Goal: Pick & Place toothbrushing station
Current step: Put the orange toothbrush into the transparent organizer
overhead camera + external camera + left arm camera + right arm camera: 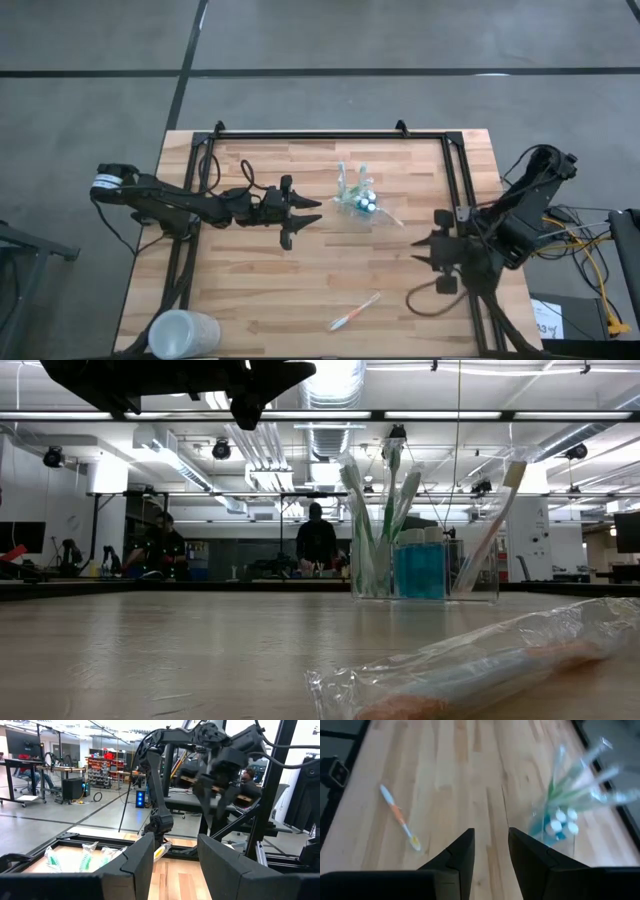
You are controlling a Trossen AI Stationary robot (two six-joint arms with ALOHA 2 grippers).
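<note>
The see-through holder (pixel 358 200) stands upright on its base mid-table. It holds green and white toothbrushes and small blue tubes. It also shows in the low view (pixel 420 570) and the right wrist view (pixel 560 825). An orange toothbrush in a clear wrapper (pixel 355 312) lies flat nearer the front edge, also in the low view (pixel 480 660) and the right wrist view (pixel 400 817). My left gripper (pixel 318 212) is open and empty, above the table to the left of the holder, its fingers wide apart in its wrist view (pixel 175 855). My right gripper (pixel 415 250) is open and empty, right of the holder and nearer the front edge, also in its wrist view (pixel 491 840).
A larger frosted white cup (pixel 185 335) stands at the near left corner. A black metal frame (pixel 330 135) runs along the far edge and down both sides of the wooden table. People stand in the room beyond the far edge (pixel 317 540).
</note>
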